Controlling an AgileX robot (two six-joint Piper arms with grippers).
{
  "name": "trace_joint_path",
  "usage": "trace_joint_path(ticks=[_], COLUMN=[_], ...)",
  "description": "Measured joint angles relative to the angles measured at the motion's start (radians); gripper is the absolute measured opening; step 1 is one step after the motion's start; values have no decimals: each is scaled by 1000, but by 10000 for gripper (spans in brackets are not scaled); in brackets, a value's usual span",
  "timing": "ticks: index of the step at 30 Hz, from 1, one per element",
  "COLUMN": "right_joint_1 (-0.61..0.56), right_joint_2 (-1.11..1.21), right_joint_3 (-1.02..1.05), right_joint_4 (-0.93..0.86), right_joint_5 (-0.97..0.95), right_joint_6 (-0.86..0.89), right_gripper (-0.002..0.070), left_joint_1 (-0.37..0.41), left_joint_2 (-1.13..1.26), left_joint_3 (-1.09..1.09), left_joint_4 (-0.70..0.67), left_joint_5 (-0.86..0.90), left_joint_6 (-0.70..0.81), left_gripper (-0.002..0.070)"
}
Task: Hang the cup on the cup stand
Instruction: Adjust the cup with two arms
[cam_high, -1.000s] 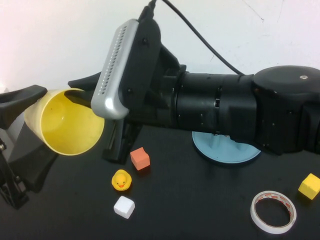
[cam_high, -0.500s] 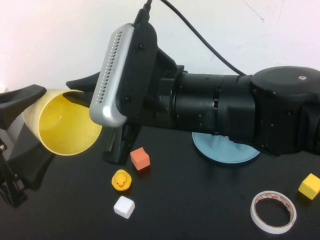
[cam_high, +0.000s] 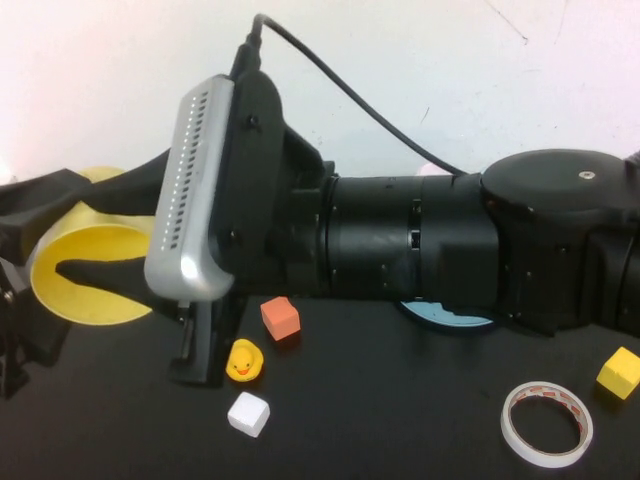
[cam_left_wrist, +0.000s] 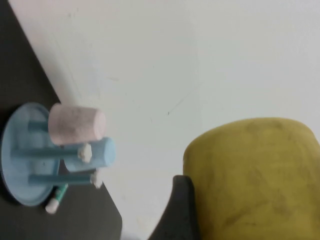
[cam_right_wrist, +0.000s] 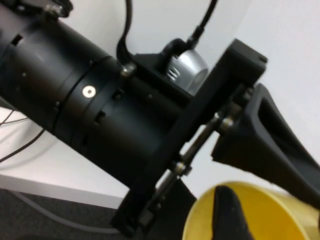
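Note:
The yellow cup (cam_high: 75, 290) lies on its side in the air at the far left, mouth towards the camera. My left gripper (cam_high: 28, 265) is shut on it from outside; its finger (cam_left_wrist: 181, 210) presses the cup wall (cam_left_wrist: 250, 180). My right gripper (cam_high: 112, 230) is open, with one finger (cam_high: 100, 272) inside the cup's mouth (cam_right_wrist: 260, 215) and the other above the wall. The cup stand (cam_left_wrist: 22, 150) holds a pale pink cup (cam_left_wrist: 75, 124) and a light blue cup (cam_left_wrist: 99, 152) on its pegs. In the high view only a sliver of the stand (cam_high: 450, 318) shows under the right arm.
On the black table lie an orange cube (cam_high: 280, 317), a rubber duck (cam_high: 243, 360), a white cube (cam_high: 248, 413), a tape roll (cam_high: 546, 423) and a yellow cube (cam_high: 619, 372). The right arm spans most of the table's width. A white wall stands behind.
My right arm has moved left and lower, and its finger now reaches into the cup's mouth. The cup has shifted slightly left with the left gripper.

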Motion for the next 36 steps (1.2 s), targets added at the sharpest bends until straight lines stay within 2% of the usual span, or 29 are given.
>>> trace_joint_path(ticks=[9,16,23,26,29,31,36], right_joint_1=[0,-2,-3,-3,-6,-11,-13], right_joint_2=[-10,-10,14,18,18,18,18], right_joint_3=[0,0,-2,-4,-4,-5,-5], right_joint_4=[0,0,7,13,17,17,17], right_joint_5=[-113,-135,-153,-166,-205,-228,-238], right_joint_6=[90,87,87,87,84,82,80], right_gripper=[369,315,296,251,126,74,43], left_joint_1=[0,0,5,5,5,5,5], left_joint_2=[5,5,5,5,5,5,5], left_joint_3=[-54,-58,-58,-58,-58,-58,-58], left_joint_4=[0,0,8,15,17,17,17], left_joint_5=[-25,-14,-8,-6,2,8,18], left_joint_6=[67,46,44,48,48,44,44], left_gripper=[572,571,568,567,564,564,564])
